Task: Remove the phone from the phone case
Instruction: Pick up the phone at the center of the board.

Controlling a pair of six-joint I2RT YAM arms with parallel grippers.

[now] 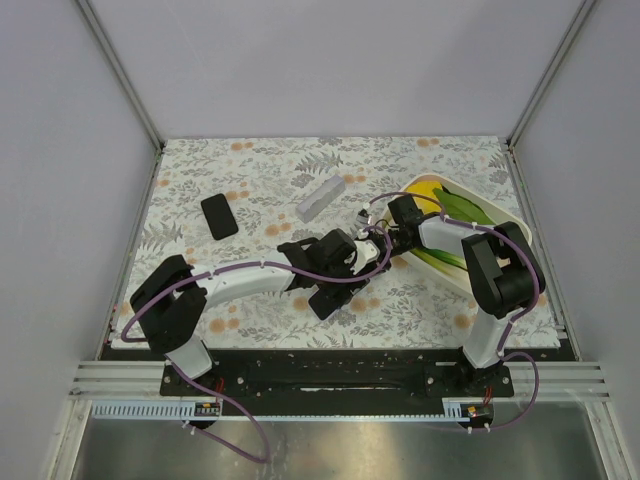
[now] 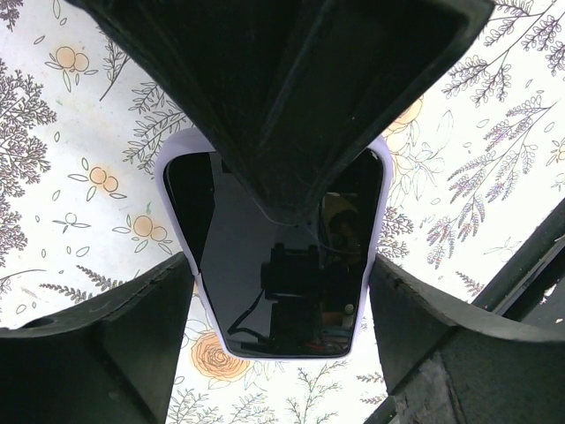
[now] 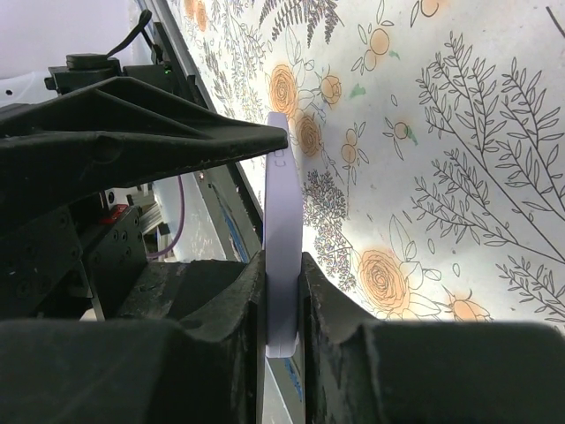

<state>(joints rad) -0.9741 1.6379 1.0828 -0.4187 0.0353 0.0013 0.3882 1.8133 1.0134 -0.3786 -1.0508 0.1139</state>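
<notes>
Phone, in its lavender phone case, sits inside the left end effector, which grasps its long sides to steady it, while the right end effector clenches on the case's thin edge, probably to peel it off.

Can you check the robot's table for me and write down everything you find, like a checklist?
Surface: flowery cloth covers the table.
Job's things: phone sits inside its lilac phone case; not out yet.
Clutter: black slab, grey bar, white tray with yellow and green inside.
Grippers: left gripper has a finger against each long side of the case; right gripper pinches its edge, front and back.
Cables: purple cables run along both arms.
Surroundings: pale walls; metal rail at the near edge.
</notes>
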